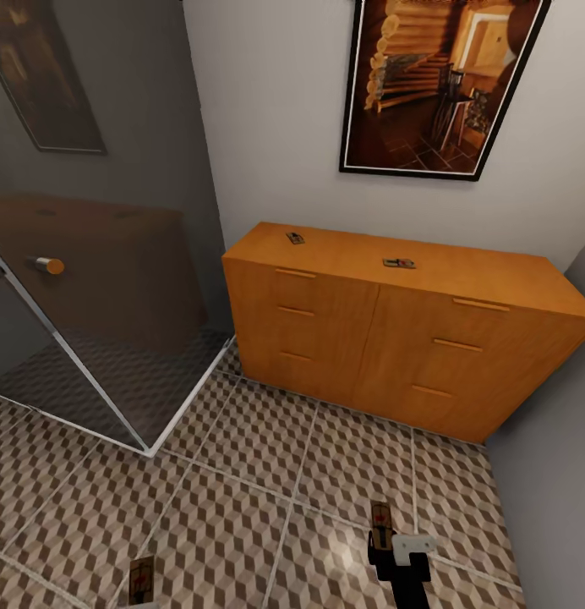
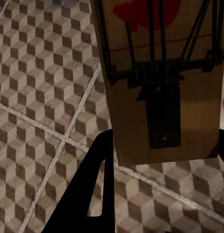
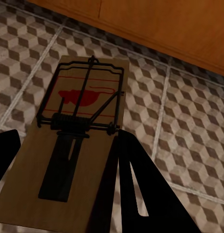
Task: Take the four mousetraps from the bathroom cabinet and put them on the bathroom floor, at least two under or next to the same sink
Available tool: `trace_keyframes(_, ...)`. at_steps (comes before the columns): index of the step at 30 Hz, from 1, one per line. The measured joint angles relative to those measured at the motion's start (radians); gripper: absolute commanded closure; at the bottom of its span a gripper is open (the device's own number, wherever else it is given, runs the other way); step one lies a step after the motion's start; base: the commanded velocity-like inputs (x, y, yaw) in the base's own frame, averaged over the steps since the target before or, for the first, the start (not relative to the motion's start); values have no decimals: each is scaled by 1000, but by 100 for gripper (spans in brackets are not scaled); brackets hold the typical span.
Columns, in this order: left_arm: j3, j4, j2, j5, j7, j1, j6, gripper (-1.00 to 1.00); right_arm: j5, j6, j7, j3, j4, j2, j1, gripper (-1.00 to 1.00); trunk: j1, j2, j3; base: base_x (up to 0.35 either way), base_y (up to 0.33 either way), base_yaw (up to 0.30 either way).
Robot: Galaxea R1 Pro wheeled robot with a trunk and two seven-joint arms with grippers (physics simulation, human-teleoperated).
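The orange-brown cabinet (image 1: 369, 330) stands against the far wall. On its top lie two mousetraps, one to the left (image 1: 295, 238) and one near the middle (image 1: 399, 263). My right gripper (image 1: 382, 541) is low over the cube-patterned bathroom floor (image 1: 267, 491), shut on a third mousetrap (image 1: 379, 514), seen close up as the tan board (image 3: 78, 141) between the black fingers (image 3: 136, 194). My left gripper (image 2: 165, 141) is shut on a fourth mousetrap (image 2: 163, 82), which appears at the bottom left of the head view (image 1: 141, 579). The sink is out of view.
A glass shower enclosure (image 1: 98, 321) with a round handle (image 1: 49, 265) fills the left side, its white base rail running across the floor. A framed picture (image 1: 436, 85) hangs above the cabinet. A grey wall (image 1: 554, 474) closes the right side.
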Motion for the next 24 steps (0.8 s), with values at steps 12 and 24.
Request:
trace_keyframes(12, 0, 0, 0, 0, 0, 0, 0, 100, 0, 0, 0, 0, 0, 0, 0, 100, 0, 0, 18, 0, 0, 7)
trace_keyframes(24, -1, 0, 0, 0, -2, 0, 0, 100, 0, 0, 0, 0, 1, 0, 0, 100, 0, 0, 38, 0, 0, 0)
